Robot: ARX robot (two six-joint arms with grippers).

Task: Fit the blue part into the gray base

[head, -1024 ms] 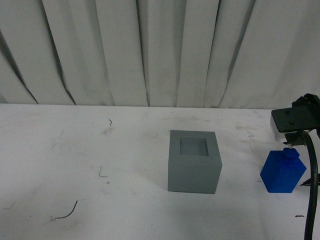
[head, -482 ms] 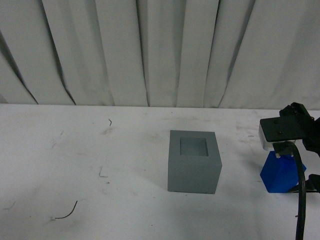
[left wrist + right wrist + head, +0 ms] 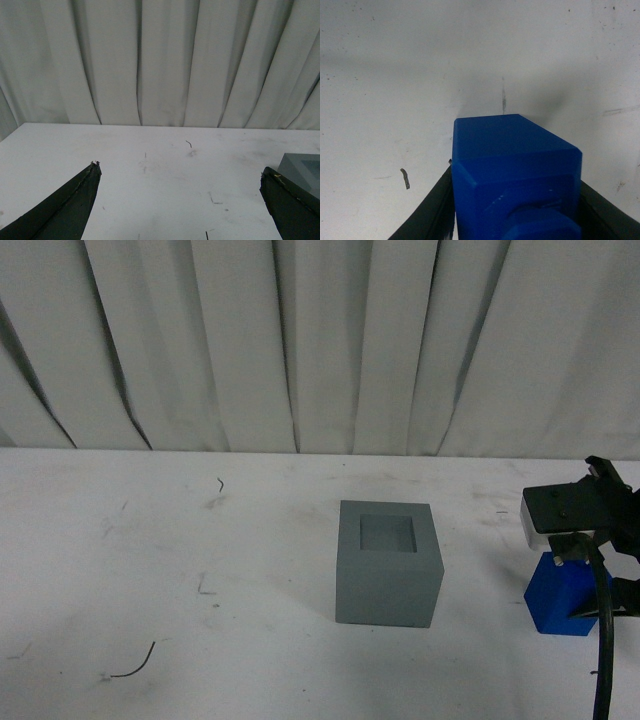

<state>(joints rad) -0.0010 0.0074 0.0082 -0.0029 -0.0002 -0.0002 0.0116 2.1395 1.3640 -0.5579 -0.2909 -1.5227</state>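
**Right arm low and gripping, left spread wide**

The right gripper sits low, its fingers pressed against both sides of the blue part. The left gripper hangs with fingers far apart.

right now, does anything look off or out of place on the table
Nothing much. The gray base stands square, recess up and empty; the blue part sits on the table beside it, between the right gripper's fingers. Only scuffs and a dark curved strand mark the top.
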